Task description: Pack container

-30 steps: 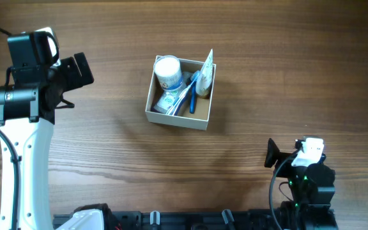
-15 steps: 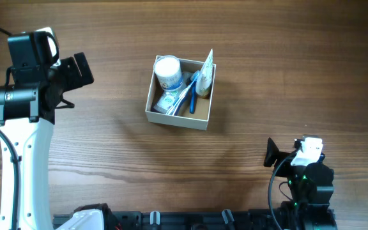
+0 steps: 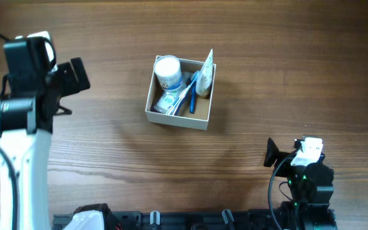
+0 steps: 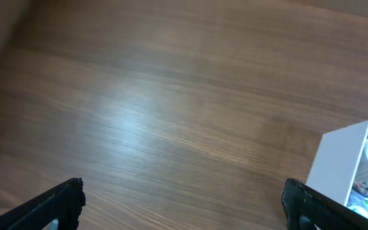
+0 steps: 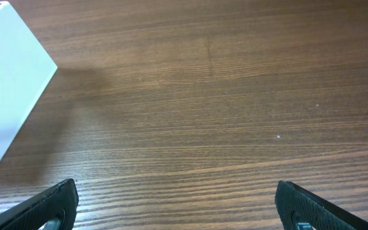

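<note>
The container (image 3: 177,119), a square white cardboard box with a tan inside, sits mid-table. It holds a round white-lidded jar (image 3: 168,70), a blue toothbrush (image 3: 192,96), a white tube (image 3: 206,75) and other toiletries. My left gripper (image 3: 75,73) is open and empty, raised well to the left of the box; the left wrist view shows its fingers (image 4: 184,204) wide apart and the box's white wall (image 4: 337,167) at the right edge. My right gripper (image 3: 272,154) is open and empty at the near right; the right wrist view shows its fingers (image 5: 177,207) apart and the box's wall (image 5: 5,83) at the upper left.
The wooden table (image 3: 286,76) surrounds the box on all sides. The arm bases and a black rail (image 3: 190,220) line the near edge. The left arm's white link (image 3: 21,172) stands along the left side.
The left arm has shifted slightly left and toward the near edge. The right arm and the box have not moved.
</note>
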`<state>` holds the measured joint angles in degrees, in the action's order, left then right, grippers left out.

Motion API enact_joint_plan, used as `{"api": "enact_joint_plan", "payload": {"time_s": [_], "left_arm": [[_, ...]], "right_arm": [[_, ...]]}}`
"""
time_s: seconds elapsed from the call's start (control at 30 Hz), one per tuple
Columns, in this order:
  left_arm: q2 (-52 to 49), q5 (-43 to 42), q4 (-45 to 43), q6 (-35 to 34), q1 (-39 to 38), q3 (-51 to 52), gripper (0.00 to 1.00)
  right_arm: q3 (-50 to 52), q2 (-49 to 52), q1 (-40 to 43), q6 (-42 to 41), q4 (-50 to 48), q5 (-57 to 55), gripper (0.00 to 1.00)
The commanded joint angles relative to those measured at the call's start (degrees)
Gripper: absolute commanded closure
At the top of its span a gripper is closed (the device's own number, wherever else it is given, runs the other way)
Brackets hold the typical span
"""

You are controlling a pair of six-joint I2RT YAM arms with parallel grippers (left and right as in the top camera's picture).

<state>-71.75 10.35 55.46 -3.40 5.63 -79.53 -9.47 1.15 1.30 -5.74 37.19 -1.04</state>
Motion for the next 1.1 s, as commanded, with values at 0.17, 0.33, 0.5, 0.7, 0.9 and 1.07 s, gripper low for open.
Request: {"api": "enact_joint_plan", "payload": {"time_s": [0.17, 0.33, 0.5, 0.7, 0.9, 1.07], "left_arm": [[22.77, -2.54, -3.23, 1.25, -0.15, 17.86, 0.00], [36.50, -10.67, -14.29, 1.25, -0.15, 36.11, 0.00], [46.58, -16.83, -20.92, -0.70, -0.15, 49.83, 0.00], [55.87, -16.94, -21.24, -7.54, -0.98, 60.00, 0.00], [63.43, -14.95, -24.39, -7.32, -2.21, 68.41, 0.00], [67.21, -14.56, -25.09, -7.34, -2.36, 71.17, 0.00]], "right_arm": [[0.28, -0.94, 0.07, -0.42, -0.31, 1.14, 0.00], [0.28, -0.94, 0.07, -0.44, -0.31, 1.14, 0.00], [0.28, -0.94, 0.07, -0.44, -0.31, 1.14, 0.00], [0.28, -0.94, 0.07, -0.44, -0.31, 1.14, 0.00], [0.28, -0.94, 0.07, -0.42, -0.31, 1.14, 0.00], [0.28, -0.94, 0.07, -0.44, -0.31, 1.14, 0.00]]}}
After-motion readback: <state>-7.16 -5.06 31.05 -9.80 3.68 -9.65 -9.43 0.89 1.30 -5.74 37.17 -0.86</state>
